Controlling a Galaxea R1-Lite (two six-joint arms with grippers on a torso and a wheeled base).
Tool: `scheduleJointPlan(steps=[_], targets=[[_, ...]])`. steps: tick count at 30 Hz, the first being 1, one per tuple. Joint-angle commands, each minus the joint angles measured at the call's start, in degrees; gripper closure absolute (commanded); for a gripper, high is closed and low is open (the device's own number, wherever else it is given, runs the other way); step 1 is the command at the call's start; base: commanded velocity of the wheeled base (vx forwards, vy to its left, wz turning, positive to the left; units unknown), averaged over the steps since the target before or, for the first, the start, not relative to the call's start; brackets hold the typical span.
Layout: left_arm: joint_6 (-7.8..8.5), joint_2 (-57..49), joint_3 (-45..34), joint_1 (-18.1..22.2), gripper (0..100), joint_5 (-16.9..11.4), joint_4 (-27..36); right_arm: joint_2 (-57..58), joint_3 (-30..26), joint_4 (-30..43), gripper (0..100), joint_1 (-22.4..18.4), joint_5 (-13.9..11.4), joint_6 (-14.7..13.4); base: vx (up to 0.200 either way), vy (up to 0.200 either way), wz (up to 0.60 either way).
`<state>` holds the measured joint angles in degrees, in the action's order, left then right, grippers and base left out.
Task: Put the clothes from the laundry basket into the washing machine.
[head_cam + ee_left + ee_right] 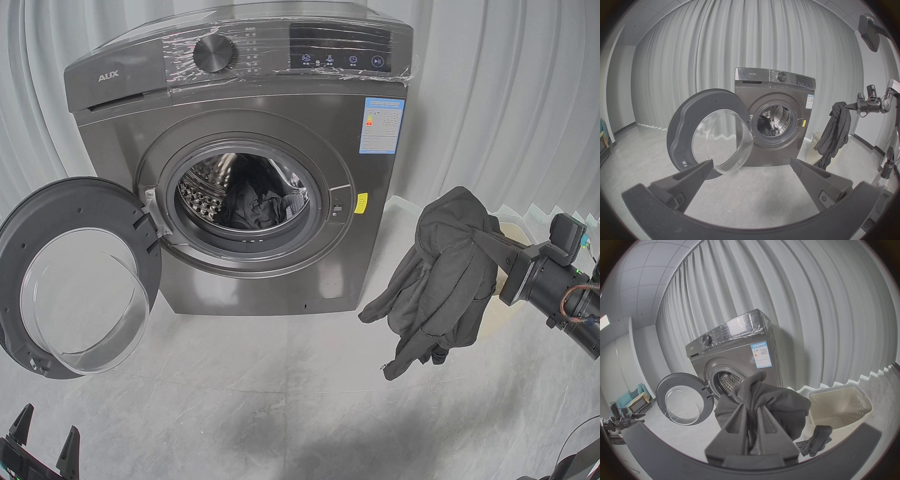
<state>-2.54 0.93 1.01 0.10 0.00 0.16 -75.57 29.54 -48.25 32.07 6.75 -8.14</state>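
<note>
From the head view, the washing machine (250, 287) stands with its door (62, 206) swung wide to the robot's left, and dark clothes (253, 203) lie in the drum. To the machine's right, the right end effector (484, 240) is clenched on a dark garment (447, 275) that hangs clear of the floor. The left end effector (44, 440) sits low, spread apart and grasping nothing.

From the left wrist, the garment dangles in front of the laundry basket (813, 147).

From the right wrist, the end effector pinches the bunched cloth, with the basket on the floor just beyond.
</note>
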Motion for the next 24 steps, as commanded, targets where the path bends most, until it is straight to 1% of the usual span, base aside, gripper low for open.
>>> scheduleJointPlan(steps=[1, 11, 24], targets=[[-0.01, -0.8, -0.8, 0.0, 0, 0.0, 0.0, 0.2, 0.0, -0.1, 100, 0.5, -0.1, -0.1, 0.000, 0.200, 0.00], [-0.01, -0.8, -0.8, 0.0, 0, 0.0, 0.0, 0.2, -0.7, -0.2, 100, 1.2, -0.3, -0.5, 0.000, 0.200, 0.00], [-0.01, -0.8, -0.8, 0.0, 0, 0.0, 0.0, 0.0, -1.2, -0.2, 100, 1.2, -0.4, -0.5, 0.000, 0.000, 0.00]])
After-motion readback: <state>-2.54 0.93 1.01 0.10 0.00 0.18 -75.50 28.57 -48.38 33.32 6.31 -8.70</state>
